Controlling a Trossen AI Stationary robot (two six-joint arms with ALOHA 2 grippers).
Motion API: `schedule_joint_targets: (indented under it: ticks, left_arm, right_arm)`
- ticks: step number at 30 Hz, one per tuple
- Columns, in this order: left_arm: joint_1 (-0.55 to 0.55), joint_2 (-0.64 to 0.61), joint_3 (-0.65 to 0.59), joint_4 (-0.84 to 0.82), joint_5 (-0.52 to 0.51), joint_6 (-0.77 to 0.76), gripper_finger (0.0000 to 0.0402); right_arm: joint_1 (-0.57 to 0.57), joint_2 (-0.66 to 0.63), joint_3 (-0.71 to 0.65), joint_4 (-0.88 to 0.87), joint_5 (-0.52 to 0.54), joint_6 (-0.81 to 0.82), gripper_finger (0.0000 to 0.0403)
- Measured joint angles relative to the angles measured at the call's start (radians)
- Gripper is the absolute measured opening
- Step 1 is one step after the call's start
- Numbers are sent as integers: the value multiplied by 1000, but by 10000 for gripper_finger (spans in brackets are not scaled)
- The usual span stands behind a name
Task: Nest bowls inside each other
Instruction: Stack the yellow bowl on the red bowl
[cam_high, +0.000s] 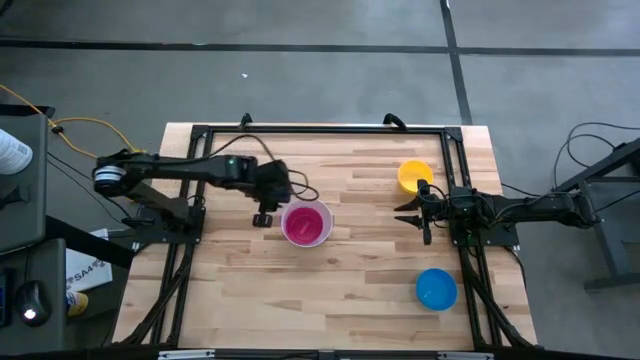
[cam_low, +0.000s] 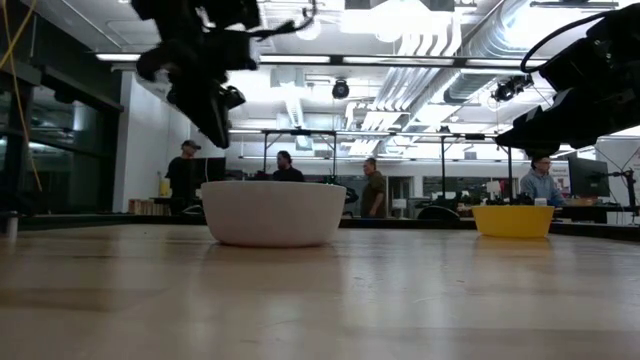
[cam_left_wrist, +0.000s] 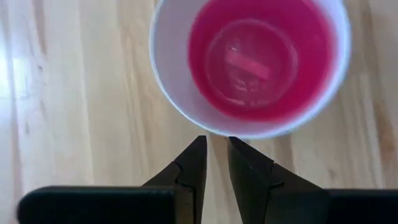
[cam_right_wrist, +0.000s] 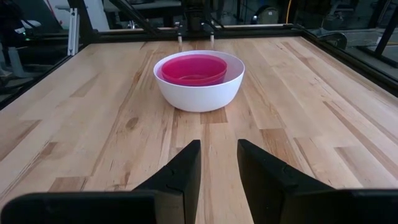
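Note:
A white bowl (cam_high: 322, 236) stands upright on its base at the middle of the table, with a red-pink bowl (cam_high: 303, 224) nested inside it, seen also in the right wrist view (cam_right_wrist: 194, 70). My left gripper (cam_left_wrist: 216, 142) hangs above the table just left of the white bowl's rim (cam_left_wrist: 168, 81). It points steeply down, open by a narrow gap, with nothing between its fingers. My right gripper (cam_right_wrist: 217, 146) waits open and empty at the table's right side, pointing toward the white bowl (cam_right_wrist: 199, 93). A yellow bowl (cam_high: 414, 176) and a blue bowl (cam_high: 436, 289) stand apart on the right.
The yellow bowl (cam_low: 513, 220) sits at the far right, close to my right gripper (cam_high: 408, 212); the blue bowl sits at the near right. A black frame (cam_high: 320, 130) borders the wooden table. People stand in the room beyond the far edge.

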Motion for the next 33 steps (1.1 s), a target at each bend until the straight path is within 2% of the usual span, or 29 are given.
schedule_joint_targets:
  ticks: [15,21,26,33]
  left_arm:
    - [-110,-274,-296,275,-1,-56,65]
    - [-166,-345,-420,452,-1,-76,65]
    - [-207,-383,-500,532,-55,-106,65]
    - [-208,-439,-584,657,-69,-108,65]
  right_arm:
    - [0,0,0,1,0,0,98]
    - [0,0,0,0,1,0,98]
    - [0,0,0,2,0,0,98]
    - [0,0,0,0,0,0,98]
